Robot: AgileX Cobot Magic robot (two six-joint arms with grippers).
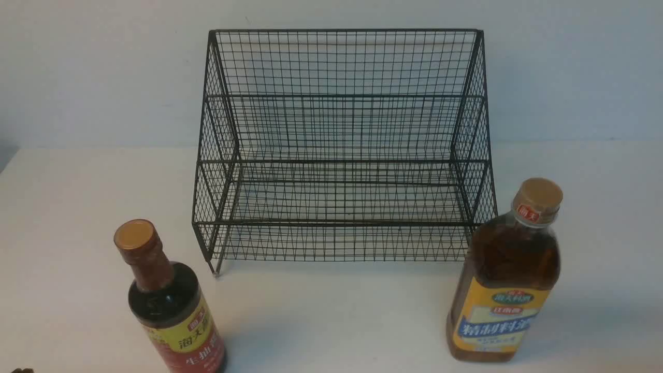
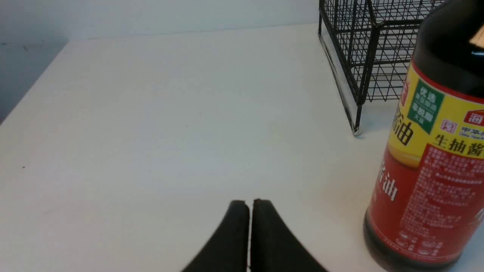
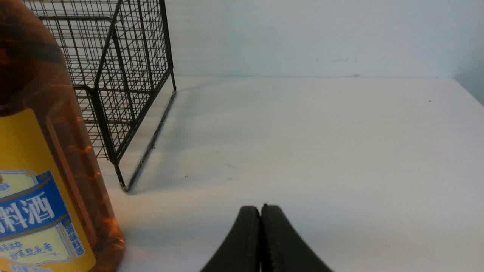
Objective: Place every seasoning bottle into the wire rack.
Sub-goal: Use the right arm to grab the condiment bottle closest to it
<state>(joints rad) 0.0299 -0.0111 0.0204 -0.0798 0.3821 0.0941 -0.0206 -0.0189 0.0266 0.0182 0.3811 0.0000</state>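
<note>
White counter (image 1: 331,321) carries the rack (image 1: 342,223), soy bottle (image 1: 171,311) front-left, amber bottle (image 1: 507,280) front-right; left tool (image 2: 249,203) and right tool (image 3: 261,208) are pressed closed, holding nothing.

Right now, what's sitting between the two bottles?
Nothing. In the front view, only bare table lies between the soy bottle and the amber bottle. The rack stands farther back, behind that stretch.
</note>
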